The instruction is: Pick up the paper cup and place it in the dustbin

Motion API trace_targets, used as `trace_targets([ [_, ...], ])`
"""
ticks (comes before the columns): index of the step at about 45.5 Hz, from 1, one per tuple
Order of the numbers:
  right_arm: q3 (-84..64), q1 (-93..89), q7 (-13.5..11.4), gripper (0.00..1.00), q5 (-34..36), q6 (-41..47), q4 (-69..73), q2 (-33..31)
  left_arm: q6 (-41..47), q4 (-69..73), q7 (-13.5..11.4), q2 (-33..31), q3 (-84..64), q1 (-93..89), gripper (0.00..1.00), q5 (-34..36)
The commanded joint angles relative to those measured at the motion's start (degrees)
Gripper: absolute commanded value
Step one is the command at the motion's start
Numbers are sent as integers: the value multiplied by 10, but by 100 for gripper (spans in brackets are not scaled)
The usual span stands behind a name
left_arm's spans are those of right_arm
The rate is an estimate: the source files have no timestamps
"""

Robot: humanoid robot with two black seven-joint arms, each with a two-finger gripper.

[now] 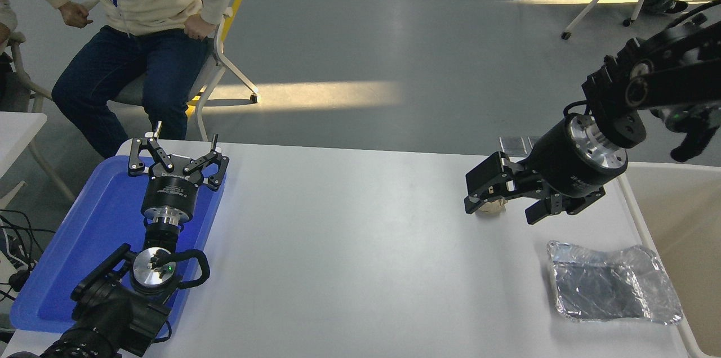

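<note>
No white paper cup shows in the head view. A crumpled tan paper wad [489, 209] lies on the white table [349, 245], right of centre. My right gripper [503, 207] is open and high above the table, hiding most of the wad. The beige dustbin [684, 217] with its white rim stands at the table's right edge, just right of that arm. My left gripper [177, 160] is open and empty, parked over the blue tray [84, 245] at the lower left.
A crinkled silver foil tray [611, 285] lies at the front right, near the dustbin. A person sits on a chair [217, 74] beyond the table's far left corner. Another chair and seated person are at the far top right.
</note>
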Motion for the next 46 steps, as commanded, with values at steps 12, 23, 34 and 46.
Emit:
trace_targets([
  [12, 10, -17, 2, 100, -42, -18, -24, 46, 0, 0, 0, 0, 0, 0, 100, 0],
  [23, 13, -44, 6, 100, 28, -3, -35, 48, 0, 0, 0, 0, 0, 0, 100, 0],
  [34, 19, -56, 7, 100, 51, -3, -59, 68, 0, 0, 0, 0, 0, 0, 100, 0],
  [46, 17, -80, 18, 100, 70, -2, -78, 64, 0, 0, 0, 0, 0, 0, 100, 0],
])
